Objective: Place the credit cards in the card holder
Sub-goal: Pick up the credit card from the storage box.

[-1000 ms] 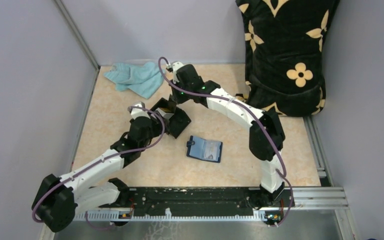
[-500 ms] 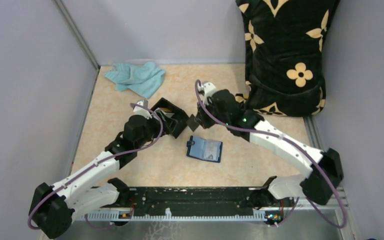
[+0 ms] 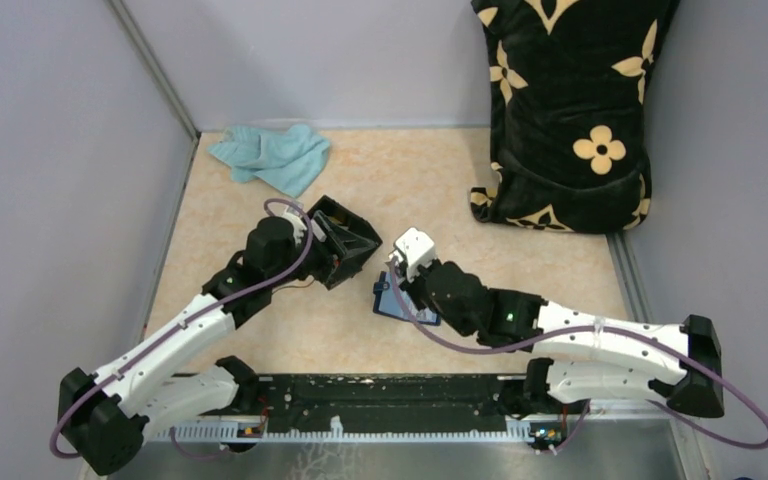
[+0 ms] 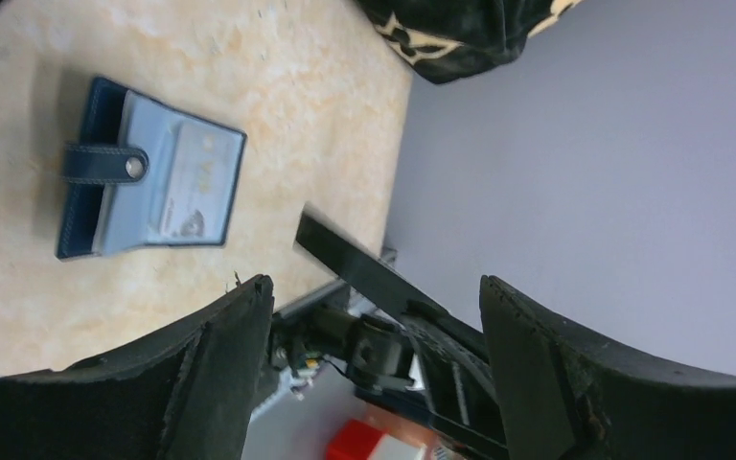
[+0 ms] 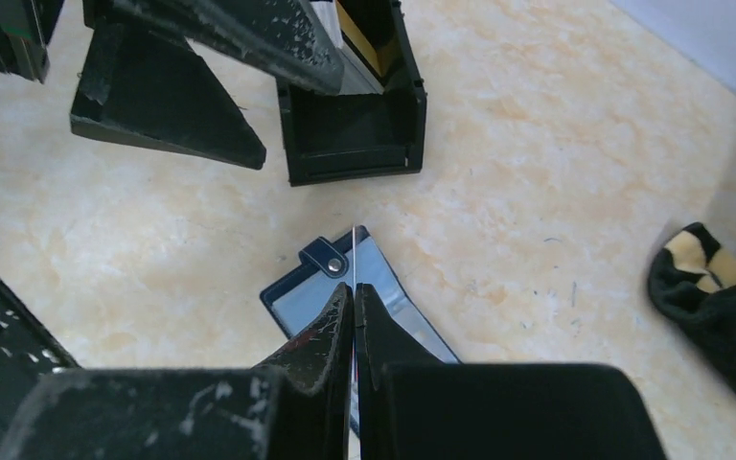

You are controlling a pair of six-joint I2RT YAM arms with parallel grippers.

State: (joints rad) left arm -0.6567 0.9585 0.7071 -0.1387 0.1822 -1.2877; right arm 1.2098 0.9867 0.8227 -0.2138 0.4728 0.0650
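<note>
Our right hand (image 5: 354, 292) is shut tight on a thin pale card (image 5: 355, 251) that we see edge-on. The card is right over the blue card holder (image 5: 299, 292), and we cannot tell if they touch. The card holder lies flat on the tabletop (image 5: 537, 192) with its silver snap on top. Our left hand (image 4: 374, 285) is wide open and holds nothing, beside the black box (image 5: 350, 129). A yellow card (image 5: 368, 36) stands in that box.

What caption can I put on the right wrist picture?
Right gripper pinches a thin card over the blue wallet, black box behind.
</note>
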